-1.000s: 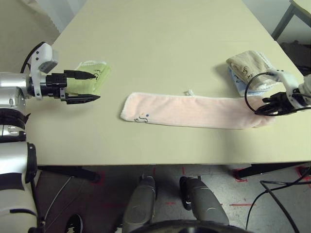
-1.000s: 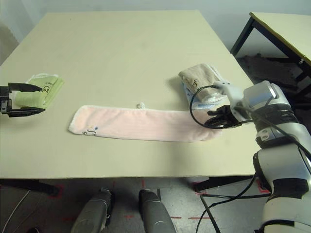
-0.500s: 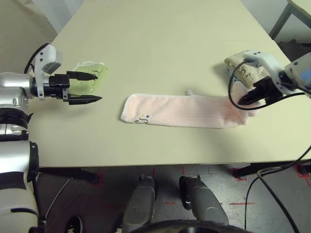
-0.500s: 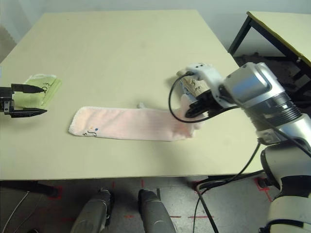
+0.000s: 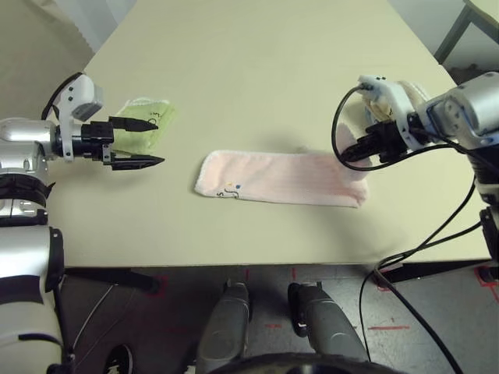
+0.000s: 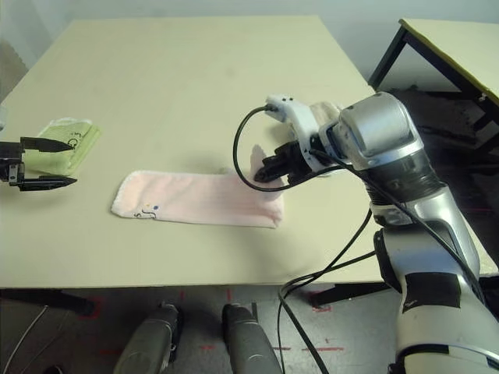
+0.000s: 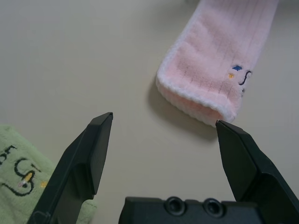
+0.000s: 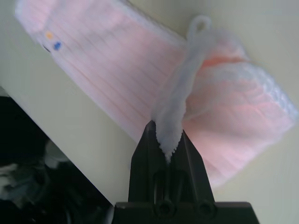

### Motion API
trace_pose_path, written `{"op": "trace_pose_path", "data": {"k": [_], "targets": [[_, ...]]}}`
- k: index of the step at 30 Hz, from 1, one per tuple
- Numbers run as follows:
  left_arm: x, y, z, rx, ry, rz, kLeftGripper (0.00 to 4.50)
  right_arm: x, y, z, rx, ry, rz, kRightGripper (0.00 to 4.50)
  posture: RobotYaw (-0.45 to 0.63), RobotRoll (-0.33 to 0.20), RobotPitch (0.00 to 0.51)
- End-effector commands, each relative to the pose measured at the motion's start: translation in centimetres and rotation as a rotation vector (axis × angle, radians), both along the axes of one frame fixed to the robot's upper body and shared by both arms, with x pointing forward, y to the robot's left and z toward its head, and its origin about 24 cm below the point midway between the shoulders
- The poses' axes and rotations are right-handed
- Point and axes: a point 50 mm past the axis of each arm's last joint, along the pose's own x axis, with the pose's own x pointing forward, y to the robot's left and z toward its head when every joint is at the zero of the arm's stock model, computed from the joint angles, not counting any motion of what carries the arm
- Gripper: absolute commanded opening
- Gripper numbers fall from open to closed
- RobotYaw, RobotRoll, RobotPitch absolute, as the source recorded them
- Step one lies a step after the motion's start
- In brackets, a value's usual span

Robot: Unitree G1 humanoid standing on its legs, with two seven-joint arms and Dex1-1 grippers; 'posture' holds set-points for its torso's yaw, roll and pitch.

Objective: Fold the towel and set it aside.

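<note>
On the table: the table (image 5: 257,70) is a pale beige surface, and four cloths lie on it.
Towel: the pink towel (image 5: 273,178) lies as a long strip near the front edge of the table, in the middle. Its left end, with small dark lettering, is flat. Its right end is lifted off the table and bent back over the strip.
Right gripper: the right gripper (image 5: 352,153) is over the right end of the towel. Its two black fingers are pressed together on the white-trimmed edge, and in the right wrist view (image 8: 166,140) the cloth stands up between them.
Left gripper: the left gripper (image 5: 144,141) hovers at the left side of the table, well apart from the towel. Its fingers are spread wide with nothing between them. In the left wrist view (image 7: 163,140) the towel's left end (image 7: 212,65) is seen beyond the fingertips.
Green towel: a folded green towel (image 5: 148,117) lies just behind the left gripper.
Beige towel: a folded beige towel (image 6: 327,109) lies behind the right arm, partly hidden.
</note>
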Motion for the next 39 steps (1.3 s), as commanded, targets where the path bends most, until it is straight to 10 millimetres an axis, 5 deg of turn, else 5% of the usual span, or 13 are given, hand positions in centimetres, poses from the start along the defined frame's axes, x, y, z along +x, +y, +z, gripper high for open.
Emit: {"op": "trace_pose_path", "data": {"k": [1,17,20,30,35,39], "targets": [[0.0,-0.1,0.2,0.015,-0.001,-0.011,4.5,0.0,1.1,-0.1,0.065,0.042,0.0,0.05,0.06,0.0,0.17],[0.0,0.0,0.9,0.024,-0.014,-0.01,4.5,-0.9,2.6,-1.4,0.102,0.104,0.016,0.05,0.06,0.0,0.173],[0.1,-0.1,1.0,0.024,-0.016,-0.01,4.5,-1.2,2.7,-1.5,0.107,0.118,0.021,0.69,0.06,0.0,0.174],[0.3,-0.3,1.0,0.023,-0.017,-0.016,4.5,-1.1,2.5,-0.7,0.127,0.1,-0.021,4.33,0.05,0.0,0.172],[0.3,-0.4,0.6,0.005,0.001,-0.016,4.5,-0.9,2.5,0.9,0.203,0.02,-0.038,4.47,0.05,0.0,0.174],[0.1,-0.3,-0.7,-0.065,0.108,0.02,4.5,-1.1,1.2,2.2,0.303,-0.205,-0.045,4.47,0.04,0.0,0.174]]}}
